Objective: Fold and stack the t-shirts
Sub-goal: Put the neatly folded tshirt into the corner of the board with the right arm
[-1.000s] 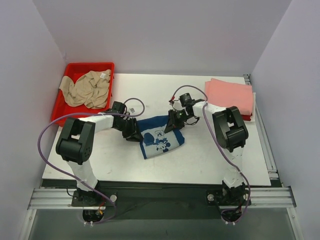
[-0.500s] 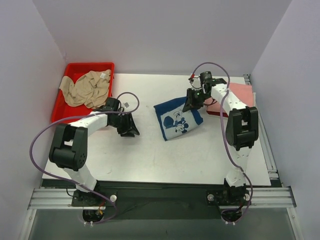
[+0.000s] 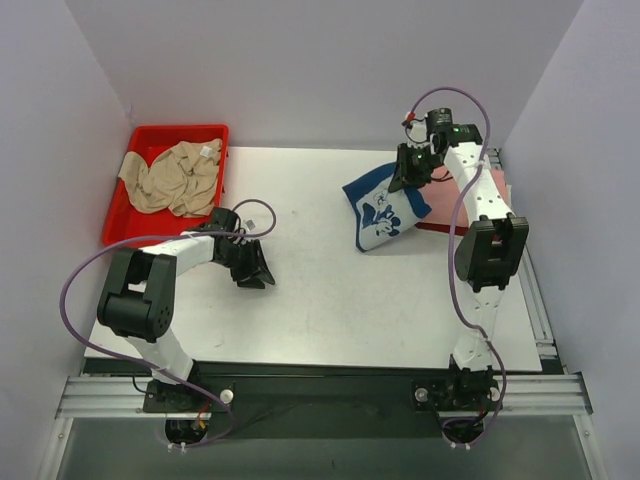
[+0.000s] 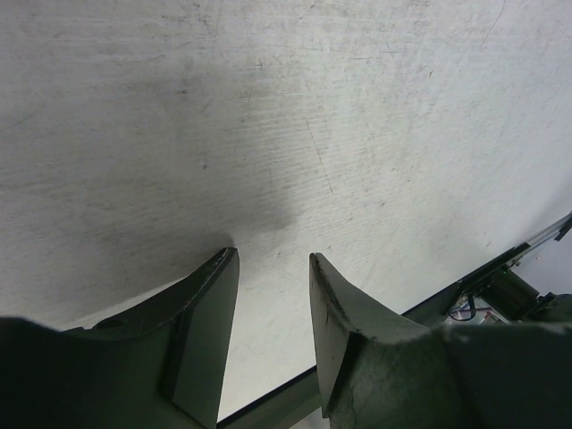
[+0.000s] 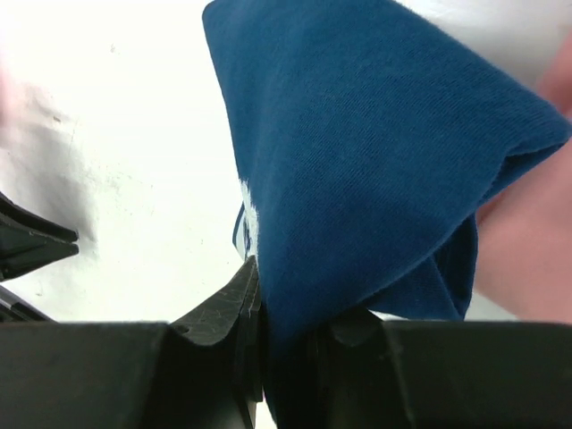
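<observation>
My right gripper (image 3: 408, 183) is shut on the folded navy blue t-shirt (image 3: 382, 208) with a white cartoon print and holds it hanging above the table's right side, beside the folded salmon-pink t-shirt (image 3: 490, 190). In the right wrist view the navy cloth (image 5: 375, 170) fills the space between the jaws. A red t-shirt edge (image 3: 494, 235) shows under the pink one. A crumpled beige t-shirt (image 3: 175, 177) lies in the red bin (image 3: 150, 135). My left gripper (image 3: 256, 276) is open and empty, low over bare table (image 4: 286, 134) at the left.
The red bin stands at the back left corner. The table's near edge and a metal rail (image 4: 527, 250) show in the left wrist view. Grey walls enclose the back and sides.
My right gripper has carried the navy t-shirt up and to the right, from mid-table towards the pink stack. My left gripper let go of the shirt and drew back to the left.
</observation>
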